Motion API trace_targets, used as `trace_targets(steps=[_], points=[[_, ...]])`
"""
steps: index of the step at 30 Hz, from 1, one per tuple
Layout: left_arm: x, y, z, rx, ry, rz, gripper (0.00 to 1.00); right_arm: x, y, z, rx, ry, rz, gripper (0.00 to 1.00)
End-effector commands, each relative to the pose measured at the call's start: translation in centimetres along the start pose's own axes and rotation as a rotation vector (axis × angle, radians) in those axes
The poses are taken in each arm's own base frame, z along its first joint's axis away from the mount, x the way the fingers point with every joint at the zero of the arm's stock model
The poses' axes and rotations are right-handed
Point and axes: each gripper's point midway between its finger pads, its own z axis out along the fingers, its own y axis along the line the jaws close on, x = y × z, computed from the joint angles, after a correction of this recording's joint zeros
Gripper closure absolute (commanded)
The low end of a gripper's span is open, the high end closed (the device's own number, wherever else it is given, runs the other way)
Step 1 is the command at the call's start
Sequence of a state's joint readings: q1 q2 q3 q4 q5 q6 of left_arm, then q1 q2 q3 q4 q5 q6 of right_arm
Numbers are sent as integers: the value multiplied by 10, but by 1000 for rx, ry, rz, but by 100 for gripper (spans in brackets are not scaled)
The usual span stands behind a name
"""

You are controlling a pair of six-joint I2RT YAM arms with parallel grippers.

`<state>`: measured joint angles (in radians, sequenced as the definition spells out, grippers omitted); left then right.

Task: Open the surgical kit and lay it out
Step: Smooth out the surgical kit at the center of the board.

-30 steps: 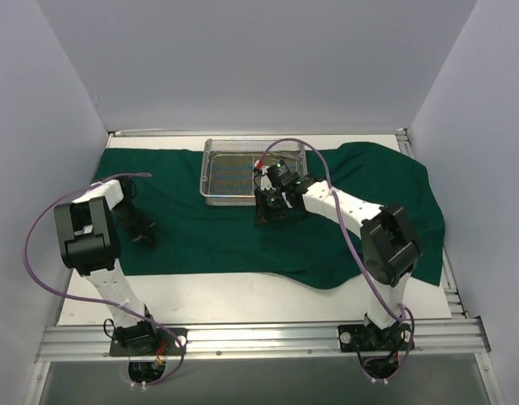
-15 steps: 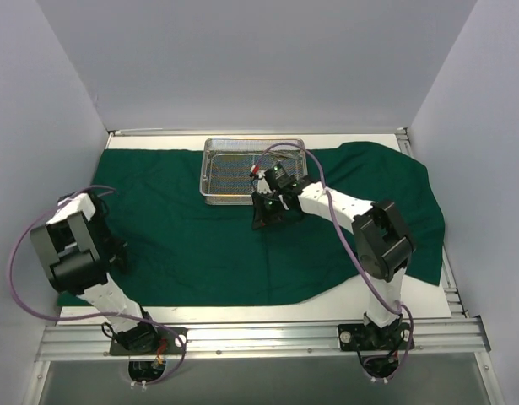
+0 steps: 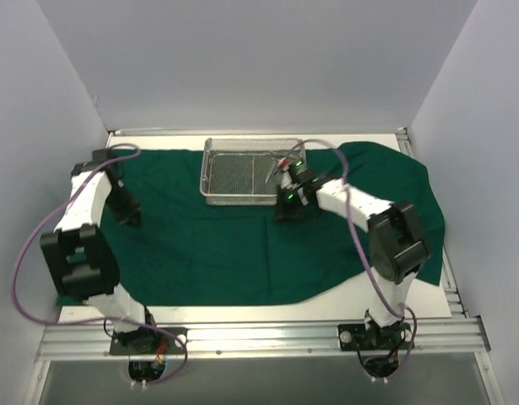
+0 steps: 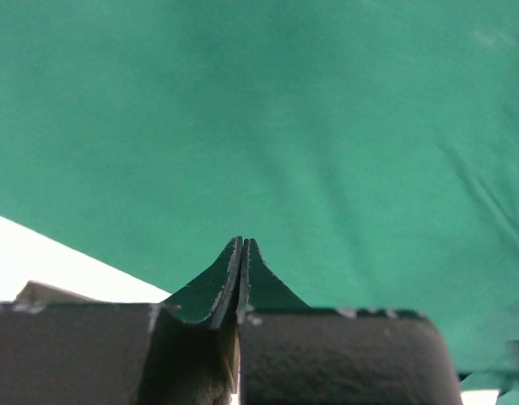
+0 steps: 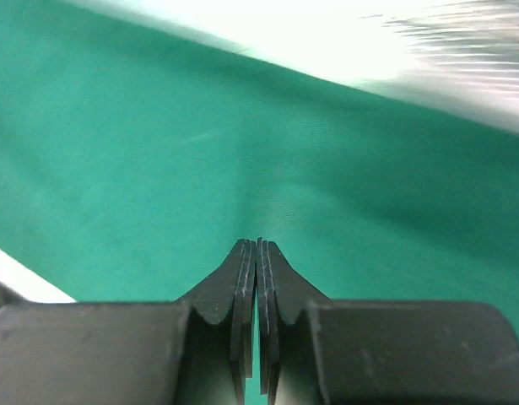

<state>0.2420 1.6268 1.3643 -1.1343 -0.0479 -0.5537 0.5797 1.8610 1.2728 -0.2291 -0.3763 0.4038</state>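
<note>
Top view: drape is spread over most of the worktop; right end looks rumpled near the wall, front edge uneven; mesh tray sits on the drape at the back, centre; instruments inside are too small to make out from here; left pincer is low over the drape's left part, well apart from the tray; right pincer is just beside the tray's front-right corner, over cloth, not in the tray.

Left wrist: left pincer has its fingers pressed together, nothing visible between them; plain cloth under it, bare worktop strip at lower left; can't tell if the tips touch the cloth.

Right wrist: right pincer is closed to a hairline gap, holding nothing I can see; cloth below, tray is a blur at upper right, so it's near but off to the side.

My read: unwrap isn't done yet, the drape's right part still isn't drawn out to the front-right corner; tray contents not yet on the drape.

Next move, imo: move the right pincer away from the tray to the right, over the drape's right part; the left could flatten the cloth or steady the tray.
</note>
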Motion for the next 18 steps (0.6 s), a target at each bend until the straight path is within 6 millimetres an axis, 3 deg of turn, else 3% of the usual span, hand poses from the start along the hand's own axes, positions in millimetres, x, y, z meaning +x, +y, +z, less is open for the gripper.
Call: trace_targets(steps=[1, 2, 3, 4, 6, 8, 14, 18], points=[[-13, -68, 5, 182, -27, 188, 98, -31, -83, -67, 188, -149, 249, 100], [-14, -86, 0, 200, -42, 242, 98, -24, -101, -78, 234, -133, 297, 100], [-13, -93, 2, 200, -34, 268, 98, -23, -129, -95, 280, -157, 361, 100], [-10, -102, 12, 195, -9, 293, 98, -21, -147, -106, 329, -169, 392, 100], [-7, -124, 11, 227, -21, 350, 98, -13, -181, -128, 395, -180, 459, 100], [-1, -136, 21, 252, 7, 358, 98, -5, -202, -137, 433, -174, 498, 100], [13, -150, 61, 302, 107, 322, 98, -6, -258, -143, 501, -176, 581, 100], [12, -152, 85, 309, 177, 286, 98, 17, -283, -131, 508, -90, 667, 100]])
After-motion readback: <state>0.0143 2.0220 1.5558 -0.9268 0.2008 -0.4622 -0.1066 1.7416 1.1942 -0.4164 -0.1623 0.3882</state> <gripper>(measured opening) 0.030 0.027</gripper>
